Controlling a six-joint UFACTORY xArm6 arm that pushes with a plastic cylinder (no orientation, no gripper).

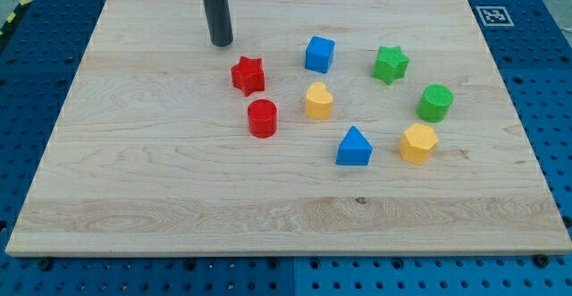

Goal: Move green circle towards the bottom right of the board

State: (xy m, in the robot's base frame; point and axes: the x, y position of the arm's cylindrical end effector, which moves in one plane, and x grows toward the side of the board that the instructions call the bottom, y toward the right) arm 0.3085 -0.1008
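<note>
The wooden surface (134,180) fills nearly the whole view, and every place below is given from the green circle (435,103), the block to be moved. It stands on the surface's right half, about mid-height, well short of the bottom right corner, so as far as the view shows the task is not yet begun: the whole run down and to the view's right is left.

My rod comes in from the view's top, far to the left of the green circle, and my tip (222,43) rests on the surface well apart from it, with other blocks lying between. There are no fingers on this arm to be wide, narrow or holding; it ends in a plain rod, touching no block.

The blocks, all of much the same size: the yellow hexagon (418,142) sits just below the green circle, slightly left, and I judge it could get in the way of a push downward. The green star (391,64) is up and to its left. The blue triangle (354,147) is lower left, the yellow heart (318,101) left, the blue cube (320,54) upper left. Farthest left are the red star (248,75) and the red cylinder (262,118), the star nearest my tip.
</note>
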